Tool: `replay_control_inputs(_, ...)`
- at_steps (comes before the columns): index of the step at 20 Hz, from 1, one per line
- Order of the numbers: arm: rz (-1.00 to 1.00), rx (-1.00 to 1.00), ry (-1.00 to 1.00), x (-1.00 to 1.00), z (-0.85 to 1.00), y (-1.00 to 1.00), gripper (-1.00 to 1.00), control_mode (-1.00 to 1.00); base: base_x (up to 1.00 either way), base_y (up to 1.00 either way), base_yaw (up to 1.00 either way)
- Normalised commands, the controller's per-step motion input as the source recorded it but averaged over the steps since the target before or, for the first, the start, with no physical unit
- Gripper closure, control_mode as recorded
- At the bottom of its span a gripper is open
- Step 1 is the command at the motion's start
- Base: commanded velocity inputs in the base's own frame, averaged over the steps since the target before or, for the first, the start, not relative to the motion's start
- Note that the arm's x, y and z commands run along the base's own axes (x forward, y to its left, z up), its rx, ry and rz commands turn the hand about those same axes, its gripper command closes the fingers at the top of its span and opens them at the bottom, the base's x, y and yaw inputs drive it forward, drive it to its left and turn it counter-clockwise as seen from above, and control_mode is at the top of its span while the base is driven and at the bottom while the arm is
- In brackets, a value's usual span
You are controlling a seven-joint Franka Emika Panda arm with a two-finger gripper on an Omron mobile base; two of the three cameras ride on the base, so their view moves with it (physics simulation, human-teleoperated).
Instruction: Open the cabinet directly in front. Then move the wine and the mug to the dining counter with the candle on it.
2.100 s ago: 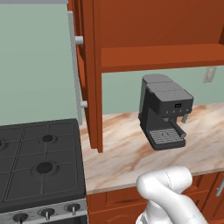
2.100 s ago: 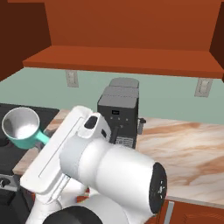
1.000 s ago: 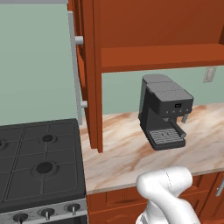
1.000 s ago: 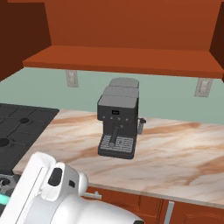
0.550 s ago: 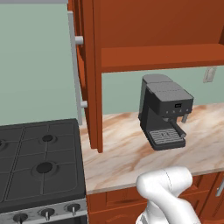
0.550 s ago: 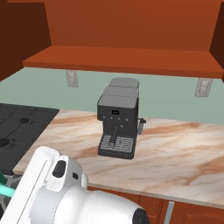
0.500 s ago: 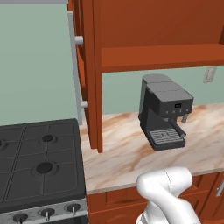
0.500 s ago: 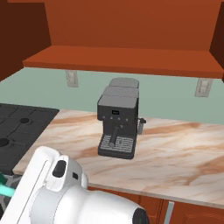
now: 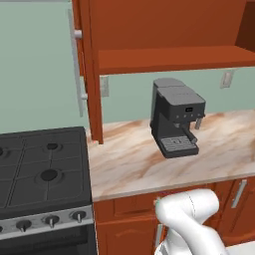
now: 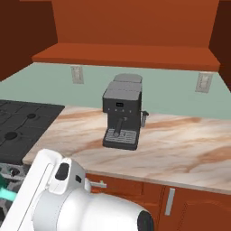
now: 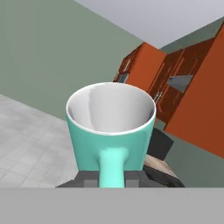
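Mug in transit, counter with the coffee machine ahead.
The gripper [image 11: 110, 180] pinched the mug [image 11: 110, 127] by its handle; cabinets stood at two o'clock.

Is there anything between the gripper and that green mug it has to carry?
No. In the hand view the gripper is shut on the mug by its handle, so nothing sits between them. The mug looks empty inside.

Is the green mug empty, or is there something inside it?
Empty. The hand view looks into the mug held by the gripper: its white inside is bare as far as visible.
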Motion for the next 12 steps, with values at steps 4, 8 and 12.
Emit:
replay_control_inputs(4, 0.00, 0.00, 0.00, 0.00, 0.00, 0.00, 1.00, 1.00, -0.99, -0.51, -0.16)
replay_control_inputs(8, 0.00, 0.00, 0.00, 0.00, 0.00, 0.00, 1.00, 1.00, -0.86, -0.35, -0.19)
replay_control_inputs(12, 0.00, 0.00, 0.00, 0.00, 0.00, 0.00, 1.00, 1.00, -0.38, -0.25, -0.36)
